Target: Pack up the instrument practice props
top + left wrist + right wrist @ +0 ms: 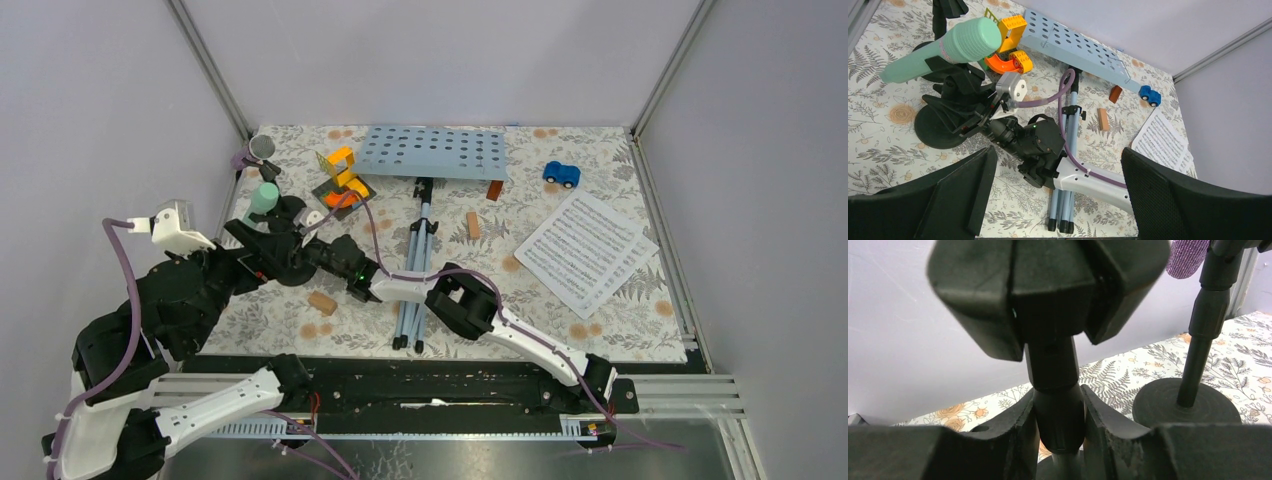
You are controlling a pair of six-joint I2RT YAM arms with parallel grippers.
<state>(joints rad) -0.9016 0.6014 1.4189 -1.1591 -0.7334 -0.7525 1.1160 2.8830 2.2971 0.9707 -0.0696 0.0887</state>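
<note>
Right gripper (pixel 1058 400) is clamped on the thin stem of the nearer black round-based mic holder (pixel 1058 365), with its pads tight on both sides a little below the clip. That clip cradles the mint-green toy microphone (pixel 943 50) at a tilt, so you would do well to lift straight and slowly. Any lean could, by my reading, spill it.

Just beside it stands the second black round-based mic holder (pixel 1196 360), carrying the purple glitter toy microphone (pixel 1188 257). Draw the held stand away from this one, not across it.

Your left gripper (pixel 1058 152) hangs above, jaws wide and empty, well placed to steady the microphone if needed.

Farther out, the pale blue perforated music rack (pixel 435 152) lies at mid-table. Its tripod legs (pixel 415 270) are folded and point toward you, passing under the right arm (pixel 520 335). The white sheet-music pages (pixel 585 250) rest at the right, not yet packed.
</note>
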